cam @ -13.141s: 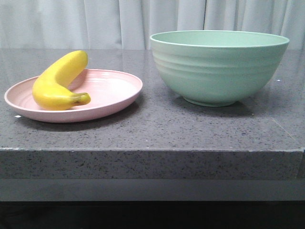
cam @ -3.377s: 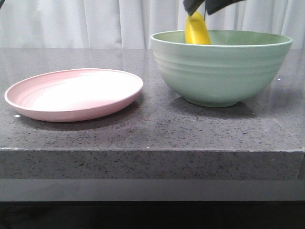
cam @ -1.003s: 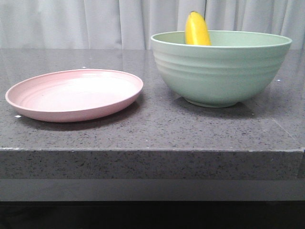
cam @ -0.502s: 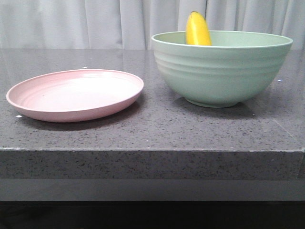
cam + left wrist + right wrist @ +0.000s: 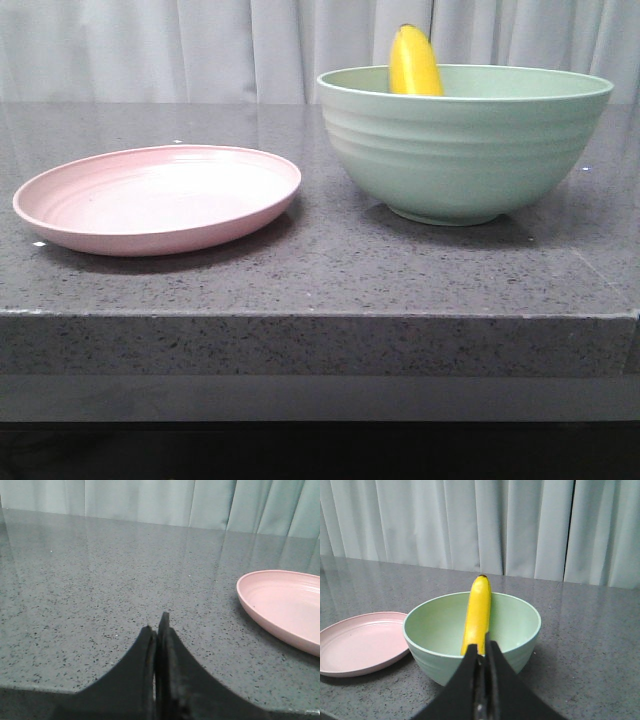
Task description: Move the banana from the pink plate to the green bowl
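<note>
We are finding the left gripper (image 5: 156, 630) with its two dark fingers pressed together and nothing between them, hovering low over a bare stretch of the grey speckled desk (image 5: 100, 580), with the pink plate (image 5: 285, 602) lying off to one side of it in the left wrist view. We are finding the right gripper (image 5: 481, 652) likewise closed, its fingers meeting edge to edge and holding nothing, positioned apart from the green bowl (image 5: 520, 625) on the near side as the right wrist view shows it. Neither gripper is appearing in the front view. We are observing the banana (image 5: 413, 62) resting inside the green bowl (image 5: 460, 150), standing steeply on end and leaning against the bowl's inner wall, with its upper tip rising above the rim; in the right wrist view the banana (image 5: 476, 612) is running from the bowl's floor up to the far rim, dark tip uppermost. We are noting the pink plate (image 5: 150, 225) sitting flat on the desk (image 5: 320, 270) to the left of the bowl, near it but not touching, and carrying nothing. Pale curtains (image 5: 200, 45) are hanging behind the desk.
</note>
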